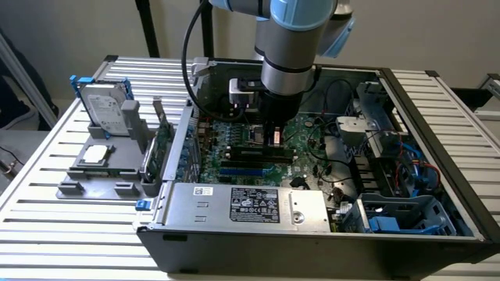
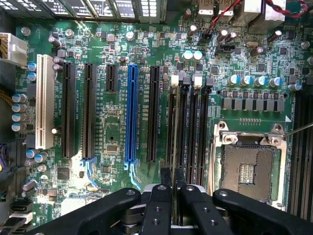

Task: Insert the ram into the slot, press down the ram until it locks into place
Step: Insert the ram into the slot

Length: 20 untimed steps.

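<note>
I see the tool low over the motherboard, clamped on the ram, which stands edge-on between its fingers. The ram is over the slot, the memory socket farthest from the CPU socket. I cannot tell if it is seated.

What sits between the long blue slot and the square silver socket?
Wrist view: one long black slot beside the blue slot, then the narrow black memory sockets by the silver socket.
</note>
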Available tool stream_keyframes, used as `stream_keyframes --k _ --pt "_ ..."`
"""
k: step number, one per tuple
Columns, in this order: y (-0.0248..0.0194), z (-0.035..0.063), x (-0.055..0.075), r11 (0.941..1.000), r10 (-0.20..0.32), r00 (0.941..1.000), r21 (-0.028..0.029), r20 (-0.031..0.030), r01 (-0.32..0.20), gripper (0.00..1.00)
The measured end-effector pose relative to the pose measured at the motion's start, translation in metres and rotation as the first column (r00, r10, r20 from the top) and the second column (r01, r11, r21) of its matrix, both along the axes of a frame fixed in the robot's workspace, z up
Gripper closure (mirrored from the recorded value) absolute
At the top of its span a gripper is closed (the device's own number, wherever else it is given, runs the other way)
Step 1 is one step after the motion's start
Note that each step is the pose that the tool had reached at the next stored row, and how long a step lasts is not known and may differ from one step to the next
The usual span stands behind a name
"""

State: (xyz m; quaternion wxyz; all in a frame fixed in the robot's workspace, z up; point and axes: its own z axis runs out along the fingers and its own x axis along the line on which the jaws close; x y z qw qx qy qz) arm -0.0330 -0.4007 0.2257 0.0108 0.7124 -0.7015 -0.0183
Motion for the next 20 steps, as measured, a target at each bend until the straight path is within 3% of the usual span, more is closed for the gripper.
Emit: stream_keyframes --k 20 --pt "-0.0005 -0.0013 -0.0005 1.0000 -0.001 1.0000 -0.0004 -0.0003 0.001 0.86"
